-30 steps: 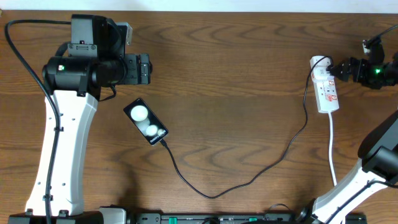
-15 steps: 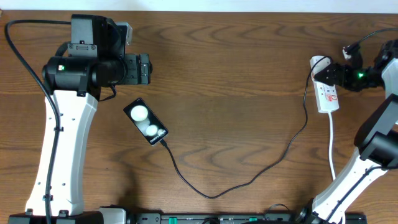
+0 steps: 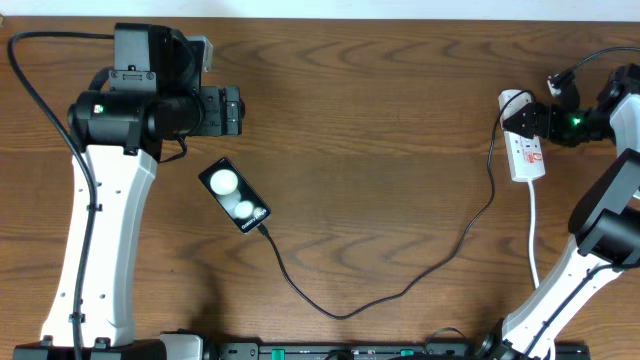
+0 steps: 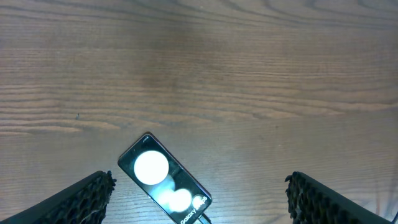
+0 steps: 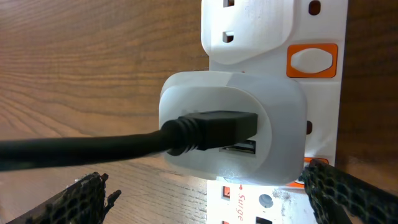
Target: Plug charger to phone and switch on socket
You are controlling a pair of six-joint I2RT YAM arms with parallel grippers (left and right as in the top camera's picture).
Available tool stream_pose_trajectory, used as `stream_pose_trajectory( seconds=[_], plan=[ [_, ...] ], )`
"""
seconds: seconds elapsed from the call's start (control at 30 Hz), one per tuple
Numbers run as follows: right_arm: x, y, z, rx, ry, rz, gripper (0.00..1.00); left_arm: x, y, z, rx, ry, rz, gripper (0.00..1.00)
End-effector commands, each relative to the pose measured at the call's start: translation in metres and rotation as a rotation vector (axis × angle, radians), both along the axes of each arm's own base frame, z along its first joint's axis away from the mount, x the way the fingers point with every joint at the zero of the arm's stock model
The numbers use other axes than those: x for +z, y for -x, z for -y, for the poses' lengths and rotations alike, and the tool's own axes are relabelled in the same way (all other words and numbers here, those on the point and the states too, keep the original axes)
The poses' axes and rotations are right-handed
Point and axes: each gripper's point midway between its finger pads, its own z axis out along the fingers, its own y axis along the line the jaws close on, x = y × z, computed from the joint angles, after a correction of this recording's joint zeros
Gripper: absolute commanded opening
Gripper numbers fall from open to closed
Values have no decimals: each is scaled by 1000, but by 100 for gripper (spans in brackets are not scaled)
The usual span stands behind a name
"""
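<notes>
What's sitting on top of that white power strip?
A white rounded adapter block sits on the narrow white power strip, with a thin black cable plugged into it. The block covers the strip's surface beneath it, so its pins and the outlet there cannot be seen.

right hand (image 3: 519, 120) moved left, now over the socket (image 3: 528, 158) top end

Charger (image 3: 340, 316) crosses table (image 3: 380, 90) between phone (image 3: 234, 195), socket (image 3: 527, 150).

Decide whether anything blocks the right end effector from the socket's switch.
Nothing covers the orange switch on the socket; the white adapter holding the charger sits beside it, directly ahead of the right end effector.
</notes>
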Motion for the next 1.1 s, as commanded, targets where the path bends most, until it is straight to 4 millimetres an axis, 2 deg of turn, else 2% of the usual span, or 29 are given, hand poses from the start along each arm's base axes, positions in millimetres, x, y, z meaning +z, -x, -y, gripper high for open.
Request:
stream_pose_trajectory(
  seconds=[0.0, 0.3, 0.47, 0.87, 1.07],
  plan=[
    [-1, -5, -13, 13, -35, -2, 99, 5, -2, -3, -2, -15, 16, 91],
    [-2, 0, -15, -17, -60, -42, 99, 5, -2, -3, -2, -15, 16, 91],
    [1, 0, -24, -11, -117, -31, 99, 5, -2, -3, -2, -15, 16, 91],
    [-26, 9, -31, -48, -163, -53, 99, 5, -2, -3, -3, -15, 17, 91],
    [-28, 12, -33, -51, -169, -69, 99, 5, -2, -3, -2, -15, 16, 91]
  ],
)
